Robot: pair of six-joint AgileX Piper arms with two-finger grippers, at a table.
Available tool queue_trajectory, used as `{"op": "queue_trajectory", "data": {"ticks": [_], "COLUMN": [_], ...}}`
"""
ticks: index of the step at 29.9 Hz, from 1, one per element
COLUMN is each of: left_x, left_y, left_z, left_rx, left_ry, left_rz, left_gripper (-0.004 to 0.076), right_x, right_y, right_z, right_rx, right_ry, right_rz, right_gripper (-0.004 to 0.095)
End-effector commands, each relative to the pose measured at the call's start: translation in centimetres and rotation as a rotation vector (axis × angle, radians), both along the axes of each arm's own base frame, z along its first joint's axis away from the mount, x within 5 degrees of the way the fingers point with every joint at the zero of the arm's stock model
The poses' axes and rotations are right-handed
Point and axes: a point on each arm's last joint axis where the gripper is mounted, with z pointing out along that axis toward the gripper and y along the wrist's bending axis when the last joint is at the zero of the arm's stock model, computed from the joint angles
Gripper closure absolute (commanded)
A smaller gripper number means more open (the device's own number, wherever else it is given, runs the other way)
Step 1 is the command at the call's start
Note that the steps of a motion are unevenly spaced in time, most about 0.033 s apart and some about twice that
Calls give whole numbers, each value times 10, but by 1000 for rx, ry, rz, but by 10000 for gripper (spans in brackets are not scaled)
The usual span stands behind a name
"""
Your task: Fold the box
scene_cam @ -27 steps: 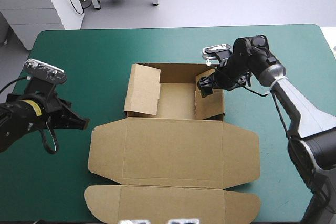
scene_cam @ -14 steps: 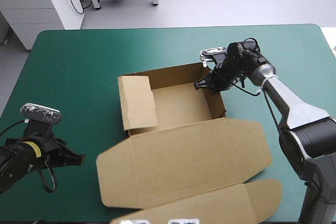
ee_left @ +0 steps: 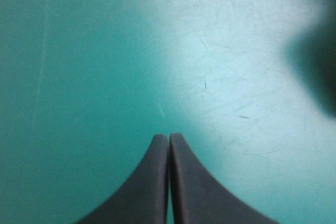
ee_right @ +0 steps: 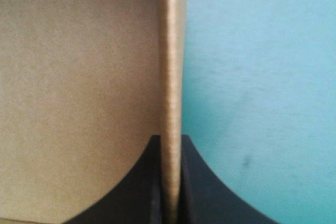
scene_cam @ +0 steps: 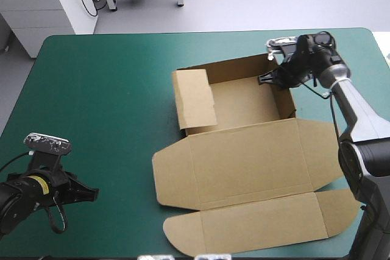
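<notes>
Box [scene_cam: 244,156] board should handle light and stiff, hinging at creases; grip a wall's top edge. Right pincer [ee_right: 170,139] clamps the right wall; left pincer [ee_left: 169,137] is pressed together, empty.

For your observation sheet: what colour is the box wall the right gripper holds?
Plain brown. The box, in the right gripper, shows best in the right wrist view.

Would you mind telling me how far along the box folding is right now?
Partly done. The box already has a tray with its far and right walls standing and the left flap turned inward. In hand: the right pincer is shut on the right wall. The left pincer is shut over bare teal-green cover, away from the box. Left to do: the lid lies flat with its flaps spread.
</notes>
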Motion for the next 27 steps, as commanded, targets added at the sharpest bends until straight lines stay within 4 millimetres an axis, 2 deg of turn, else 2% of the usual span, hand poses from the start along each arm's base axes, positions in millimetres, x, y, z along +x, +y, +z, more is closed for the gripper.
{"op": "queue_trajectory", "data": {"ticks": [1, 6, 10, 16, 19, 24, 26, 27], "left_x": [4, 4, 4, 4, 4, 5, 6, 6], "left_y": [0, 1, 1, 1, 1, 0, 0, 0], "left_z": [10, 10, 10, 10, 10, 11, 12, 12], "left_rx": [-11, 1, 2, 2, 0, -11, -15, -15], "left_ry": [-74, -79, -81, -81, -80, -98, -108, -108], "left_rz": [6, 8, 6, 6, 6, 5, 3, 3], "left_gripper": [732, 732, 732, 732, 732, 732, 732, 732], "right_x": [-1, 1, -4, -21, -30, -36, -36, -36], "right_y": [-49, -126, -180, -243, -263, -276, -278, -278], "right_z": [38, 35, 30, 20, 21, 18, 17, 17], "right_rx": [-27, -72, -67, -64, -65, -68, -79, -82], "right_ry": [-146, -194, -220, -216, -233, -228, -224, -223], "right_rz": [-108, -301, -455, -628, -682, -687, -687, -682], "right_gripper": [928, 928, 928, 928, 928, 917, 857, 792]}}
